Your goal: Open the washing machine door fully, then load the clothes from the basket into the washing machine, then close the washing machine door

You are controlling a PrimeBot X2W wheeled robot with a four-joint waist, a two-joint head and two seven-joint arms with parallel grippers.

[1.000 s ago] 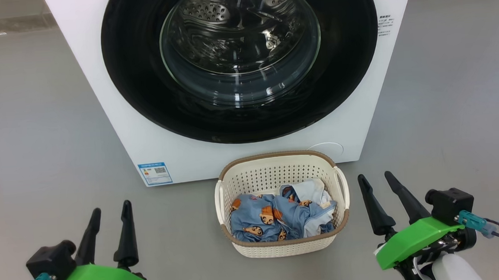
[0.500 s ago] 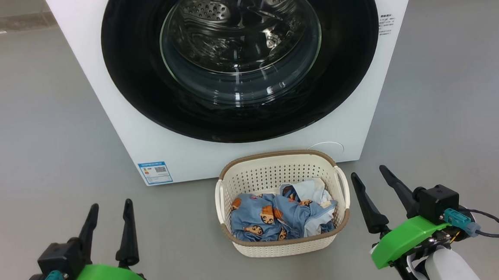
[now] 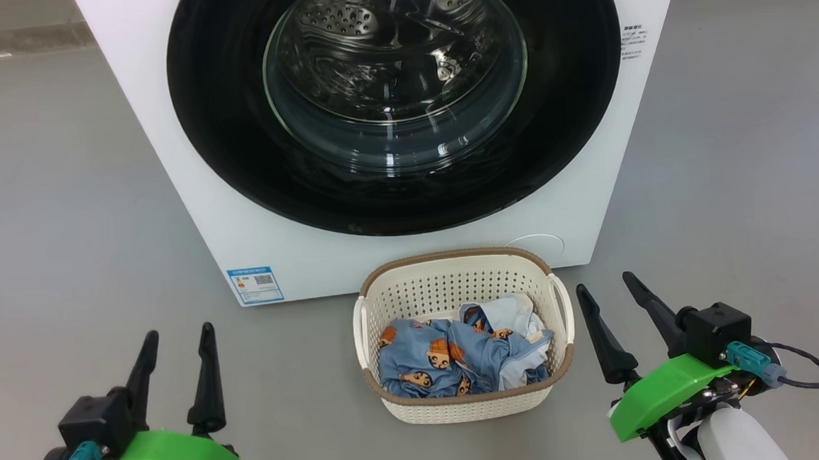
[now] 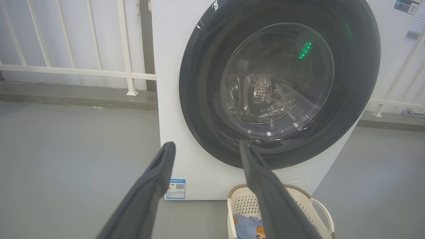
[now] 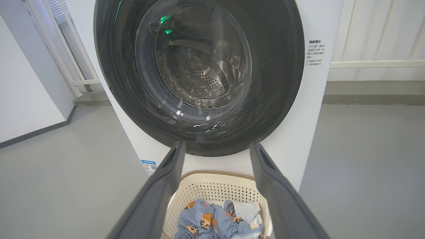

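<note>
One washing machine door (image 3: 396,96), top cropped

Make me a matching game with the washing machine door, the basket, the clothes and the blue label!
1 washing machine door
2 basket
3 clothes
4 blue label

A inside the basket
B shut, glossy black
C low on the washing machine front
D on the floor before the machine

Pairs: 1-B, 2-D, 3-A, 4-C.

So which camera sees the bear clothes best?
The head view: the clothes lie whole in the basket, unblocked. The right wrist view cuts off their lower part; the left wrist view catches a corner.
</note>
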